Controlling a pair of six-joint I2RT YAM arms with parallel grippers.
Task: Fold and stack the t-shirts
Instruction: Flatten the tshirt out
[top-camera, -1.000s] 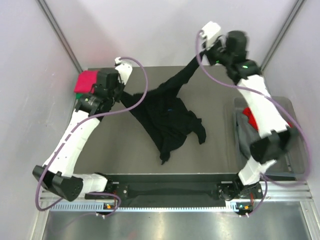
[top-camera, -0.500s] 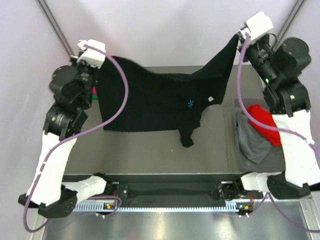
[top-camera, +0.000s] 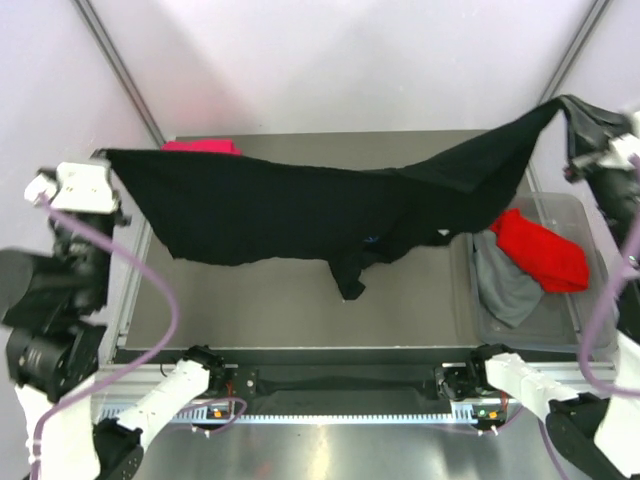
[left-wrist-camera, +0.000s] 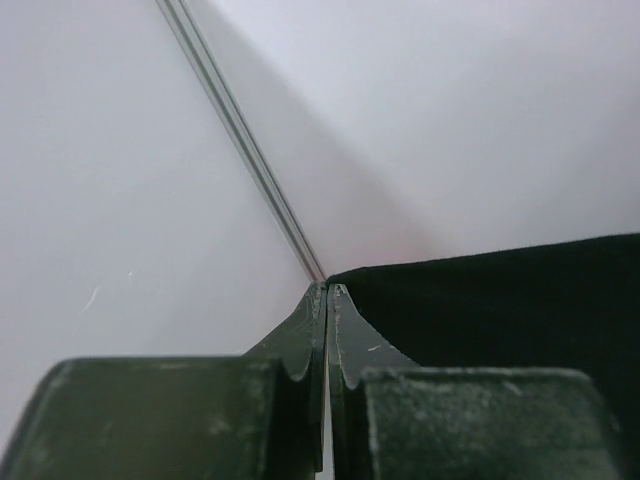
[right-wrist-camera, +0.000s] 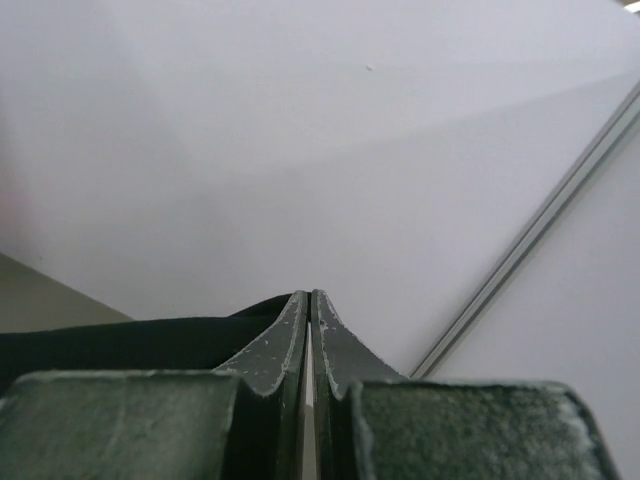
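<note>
left gripper (left-wrist-camera: 327, 292): clamped on a corner of the black t-shirt (top-camera: 300, 205), 9 o'clock
right gripper (right-wrist-camera: 310, 297): clamped on the opposite corner, 2 o'clock
black t-shirt: stretched in the air above the table (top-camera: 260, 300)
bin (top-camera: 578, 312): 3 o'clock, holds red tee (top-camera: 540, 250) on grey tee (top-camera: 505, 285)
pink-red tee (top-camera: 200, 146): table's far edge, 11 o'clock
walls (top-camera: 330, 60): pale

A black t-shirt (top-camera: 300, 205) is held spread wide in the air above the table (top-camera: 250, 300), pulled taut along its upper edge from far left to far right. Its lower part hangs loose, and one sleeve droops near the middle. A small white tag (top-camera: 443, 234) is seen towards its right side. A pink-red t-shirt (top-camera: 200, 146) is partly hidden behind it at the table's far left. A red t-shirt (top-camera: 540, 250) is laid crumpled on a grey t-shirt (top-camera: 505, 280) in the clear bin (top-camera: 570, 312) at the right.
</note>
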